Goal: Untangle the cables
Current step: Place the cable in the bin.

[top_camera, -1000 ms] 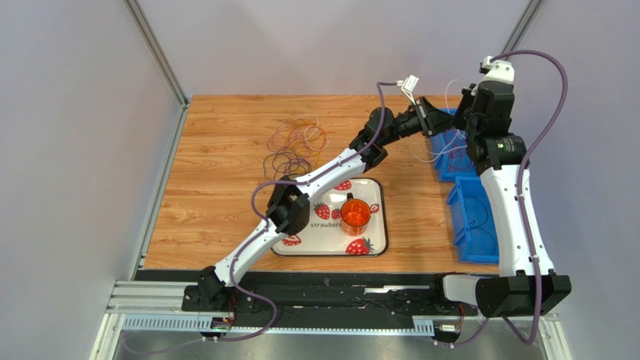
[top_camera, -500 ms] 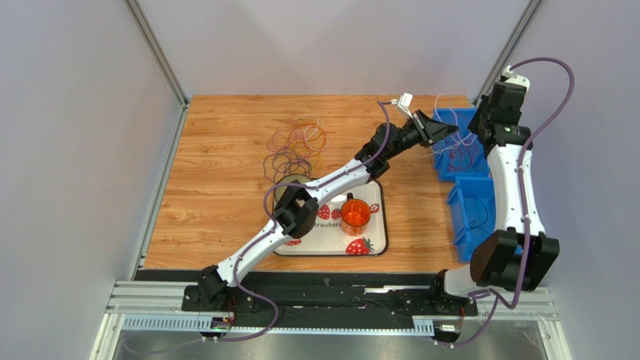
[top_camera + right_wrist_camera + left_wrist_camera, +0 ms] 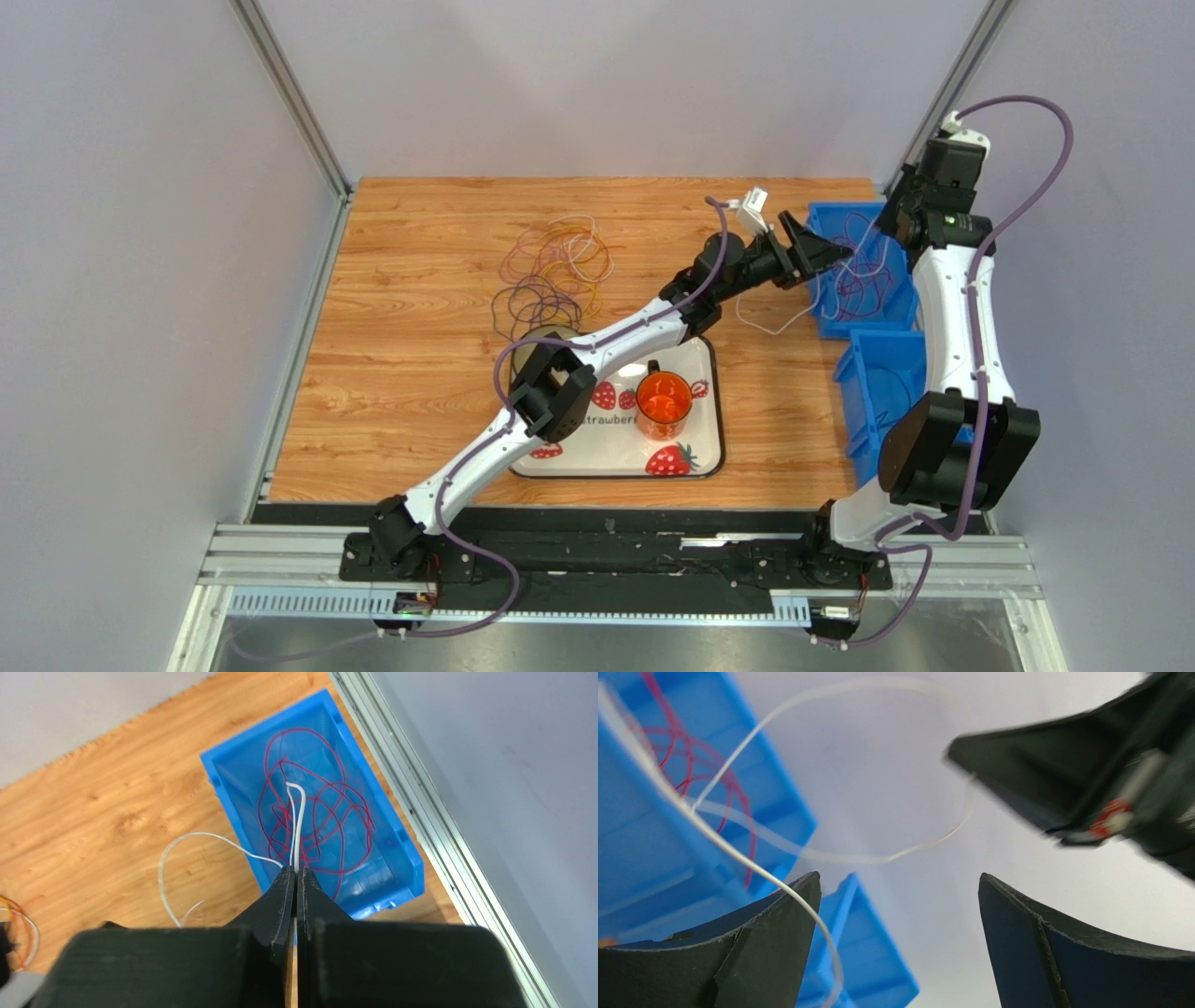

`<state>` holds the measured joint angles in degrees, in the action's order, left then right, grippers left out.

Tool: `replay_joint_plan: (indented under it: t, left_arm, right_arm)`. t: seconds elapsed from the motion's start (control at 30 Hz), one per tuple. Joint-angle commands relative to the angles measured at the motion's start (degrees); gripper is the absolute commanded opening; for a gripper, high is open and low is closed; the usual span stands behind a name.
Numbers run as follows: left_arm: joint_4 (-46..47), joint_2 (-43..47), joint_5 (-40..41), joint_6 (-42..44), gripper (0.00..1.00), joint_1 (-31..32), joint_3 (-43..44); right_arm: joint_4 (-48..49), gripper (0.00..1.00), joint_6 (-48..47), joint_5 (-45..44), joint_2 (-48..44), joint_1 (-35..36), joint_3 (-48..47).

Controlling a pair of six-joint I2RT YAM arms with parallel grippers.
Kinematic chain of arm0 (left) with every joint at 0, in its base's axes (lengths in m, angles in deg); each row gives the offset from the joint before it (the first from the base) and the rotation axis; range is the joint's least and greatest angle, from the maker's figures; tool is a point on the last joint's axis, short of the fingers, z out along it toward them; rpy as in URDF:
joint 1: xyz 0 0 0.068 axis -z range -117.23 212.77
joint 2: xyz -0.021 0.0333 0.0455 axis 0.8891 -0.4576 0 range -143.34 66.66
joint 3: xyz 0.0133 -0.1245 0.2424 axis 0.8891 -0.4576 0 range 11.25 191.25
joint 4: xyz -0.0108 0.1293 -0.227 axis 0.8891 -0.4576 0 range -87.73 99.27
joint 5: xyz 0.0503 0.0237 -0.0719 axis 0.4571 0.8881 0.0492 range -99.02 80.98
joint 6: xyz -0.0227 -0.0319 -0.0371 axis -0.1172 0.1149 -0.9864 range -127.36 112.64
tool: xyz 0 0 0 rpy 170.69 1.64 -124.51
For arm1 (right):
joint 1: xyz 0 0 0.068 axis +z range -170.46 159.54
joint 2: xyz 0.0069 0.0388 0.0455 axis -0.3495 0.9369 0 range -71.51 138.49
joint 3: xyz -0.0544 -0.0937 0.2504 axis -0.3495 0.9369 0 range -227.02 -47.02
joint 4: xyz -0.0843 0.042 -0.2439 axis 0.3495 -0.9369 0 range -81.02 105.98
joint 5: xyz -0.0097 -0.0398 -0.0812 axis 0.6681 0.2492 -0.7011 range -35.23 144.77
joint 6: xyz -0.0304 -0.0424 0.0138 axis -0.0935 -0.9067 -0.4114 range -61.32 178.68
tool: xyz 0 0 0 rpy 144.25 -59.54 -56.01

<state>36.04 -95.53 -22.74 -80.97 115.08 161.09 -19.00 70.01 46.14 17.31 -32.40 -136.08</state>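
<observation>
A tangle of purple, orange and yellow cables [image 3: 553, 275] lies on the wooden table at the far middle. My left gripper [image 3: 819, 237] hovers by the far blue bin [image 3: 828, 315], open [image 3: 899, 878]. A white cable [image 3: 738, 857] drapes across its left finger, not clamped. My right gripper [image 3: 296, 871] is raised over that bin [image 3: 231, 777], shut on the white cable [image 3: 299, 822]. The cable's loop [image 3: 769, 319] sags onto the table beside the bin. Reddish-pink cables [image 3: 330, 812] lie coiled inside the bin.
A second blue bin [image 3: 877, 406] stands nearer along the right edge. A strawberry-print tray [image 3: 701, 455] holds an orange cup [image 3: 664, 402] under the left arm. A metal frame post [image 3: 414, 805] runs close behind the bins.
My left gripper has opened and let go of the white cable. The right arm came down somewhat, keeping hold of the cable, whose loop now droops lower.
</observation>
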Motion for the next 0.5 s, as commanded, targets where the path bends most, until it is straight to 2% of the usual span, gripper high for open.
replay_joint_plan:
  t: [0.0, 0.17, 0.2, 0.23, 0.3, 0.37, 0.4, 0.47]
  left_arm:
    - [-4.4, 6.2, -5.3, 2.0, 0.91, -1.2, -1.5]
    - [-8.3, 8.6, -7.8, 3.1, 0.91, -2.0, -3.3]
    - [-7.3, 9.2, -8.3, 2.5, 0.91, -2.5, -5.9]
    - [-6.7, 9.8, -9.0, 2.2, 0.92, -2.7, -7.3]
    - [-5.9, 11.0, -10.8, 1.4, 0.92, -3.6, -10.1]
    - [-6.0, 11.3, -13.0, 1.1, 0.92, -4.1, -10.6]
    - [-6.2, 11.0, -13.6, 0.9, 0.92, -4.5, -10.5]
    - [-6.2, 10.8, -15.2, 0.1, 0.92, -5.1, -10.5]
  right_arm:
    - [-0.3, 0.0, 2.1, 5.3, 1.2, -1.2, -5.1]
    - [-0.6, 0.02, 2.5, 11.4, 3.5, -2.2, -4.5]
    - [-3.2, 0.19, 3.0, 14.3, 5.5, -2.6, -5.9]
    - [-5.3, 0.3, 3.6, 15.5, 7.3, -3.3, -10.1]
    - [-12.4, 0.43, 3.8, 18.1, 13.5, -3.4, -15.4]
    - [-16.4, 0.52, 3.8, 18.7, 16.4, -3.3, -21.6]
    - [-19.0, 0.6, 4.3, 17.9, 17.7, -3.3, -22.6]
    - [-19.8, 0.61, 4.7, 17.2, 17.5, -3.3, -22.7]
